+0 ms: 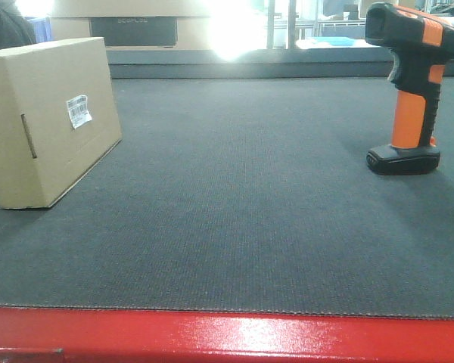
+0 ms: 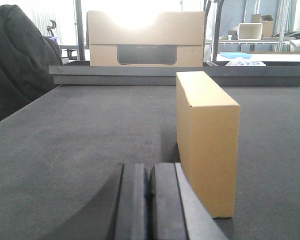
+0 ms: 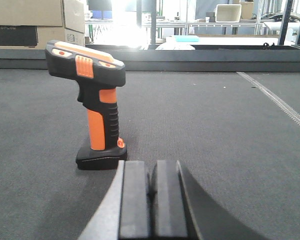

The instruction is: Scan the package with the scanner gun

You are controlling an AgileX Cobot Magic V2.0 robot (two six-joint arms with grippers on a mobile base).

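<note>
Standing apart on dark mat (image 1: 242,212) (red front edge): package (image 1: 49,121), scanner gun (image 1: 410,83); both grippers closed, empty

Package (image 2: 205,145) upright on counter (image 2: 80,145), just ahead-right of left gripper (image 2: 150,192), not touching. Longer carton (image 2: 146,39) far behind it, past counter's back edge. Scanner gun (image 3: 92,107) standing on its base, ahead-left of right gripper (image 3: 151,192), near. Package and scanner well apart.
</note>
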